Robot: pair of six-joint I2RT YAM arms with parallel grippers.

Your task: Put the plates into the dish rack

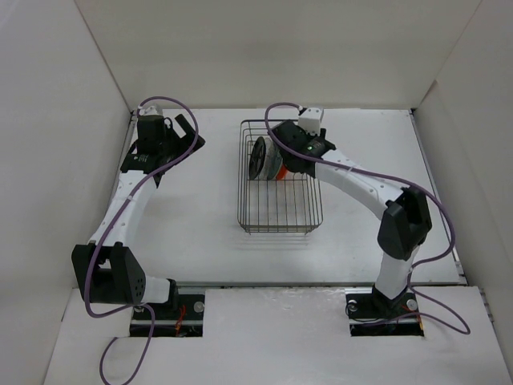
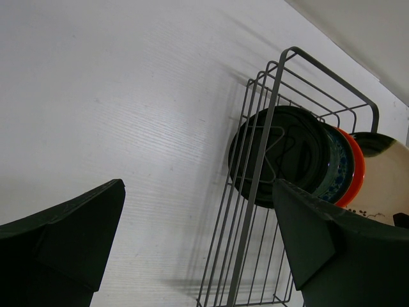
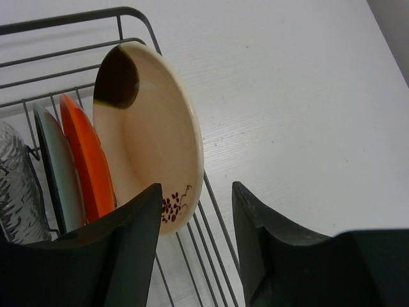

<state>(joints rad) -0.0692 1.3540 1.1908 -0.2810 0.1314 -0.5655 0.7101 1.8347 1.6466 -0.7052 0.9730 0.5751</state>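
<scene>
The wire dish rack [image 1: 240, 200] stands mid-table. Several plates stand upright in its far end [image 1: 260, 159]. In the right wrist view they run from the cream plate with a dark mark [image 3: 147, 128], through the orange plate [image 3: 86, 160] and a pale teal plate [image 3: 57, 173], to a grey-white plate [image 3: 16, 185]. My right gripper [image 3: 195, 211] is open over the rack, its left finger beside the cream plate's lower rim. My left gripper [image 2: 198, 217] is open and empty, left of the rack [image 2: 245, 224], facing the black plate [image 2: 287, 153].
White walls enclose the table on the left, back and right. The near part of the rack [image 1: 276, 212] holds no plates. My left arm [image 1: 132, 192] reaches along the left side; my right arm [image 1: 361, 188] arcs in from the right.
</scene>
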